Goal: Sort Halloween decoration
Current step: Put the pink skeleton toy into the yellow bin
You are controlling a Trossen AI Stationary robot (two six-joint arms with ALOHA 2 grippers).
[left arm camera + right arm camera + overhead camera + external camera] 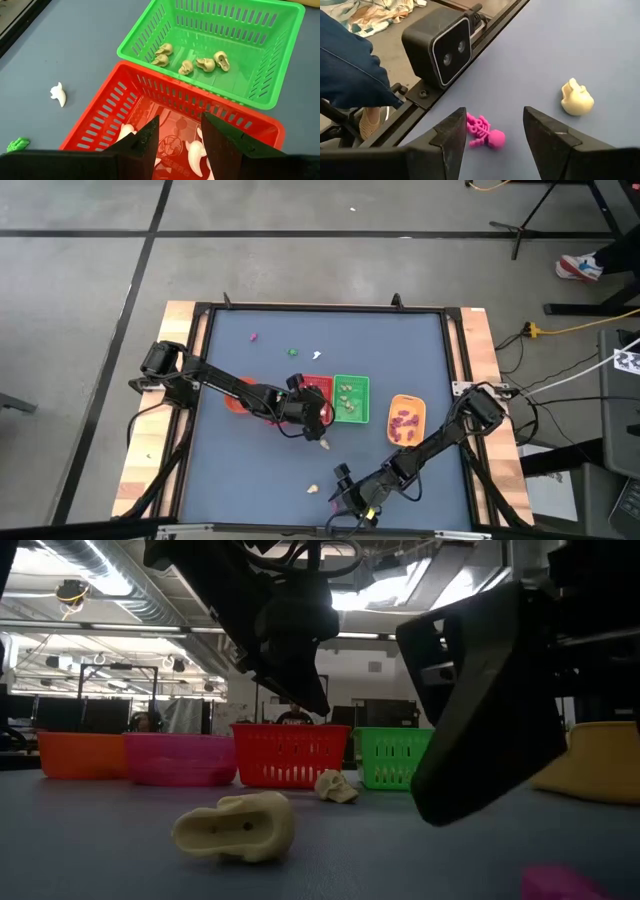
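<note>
Sorting under way: both grippers empty, with trinkets loose on the table.

The red basket is seen directly beneath the left gripper, whose jaws are parted with nothing between them; white ghosts lie inside it, and the green basket just beyond the fingertips holds cream skulls. The right gripper is held low with jaws wide and empty, a magenta skeleton lying between them just ahead of the tips. A cream skull rests outside one jaw, near it. It is judged that the skeleton could be nudged aside or pinched by a limb and dropped, if the jaws are closed off-centre on so small a piece.
</note>
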